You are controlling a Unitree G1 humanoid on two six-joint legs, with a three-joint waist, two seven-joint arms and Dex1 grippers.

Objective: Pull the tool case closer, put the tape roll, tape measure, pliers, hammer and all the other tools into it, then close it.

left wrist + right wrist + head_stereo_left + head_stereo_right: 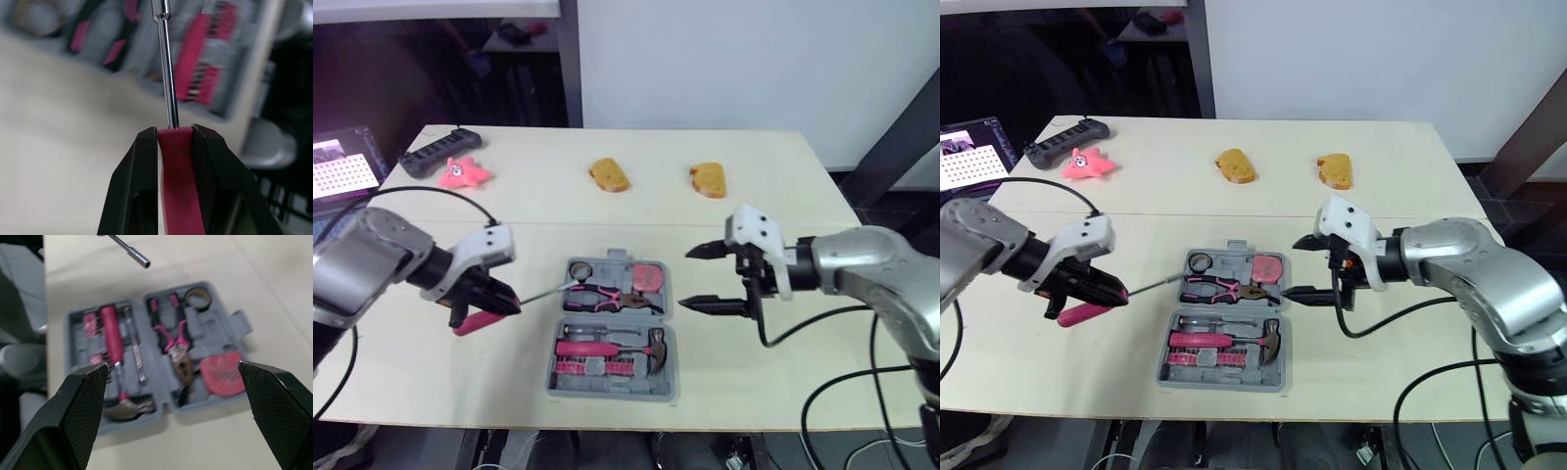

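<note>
Tool case (607, 391): laid open at the near edge of the table (783, 372); the hammer (655, 351) is seated in the near half, the pliers (607, 297), tape roll (580, 268) and tape measure (649, 277) in the far half.
Left hand (509, 302): clamped on the pink handle of a screwdriver (546, 291), held left of the case, the shaft tip reaching its left edge.
Right hand (687, 279): spread wide, held just right of the case.
Far side: two bread pieces (609, 175) (708, 179), a pink star toy (463, 172) and a black device (438, 150) are seen.
</note>
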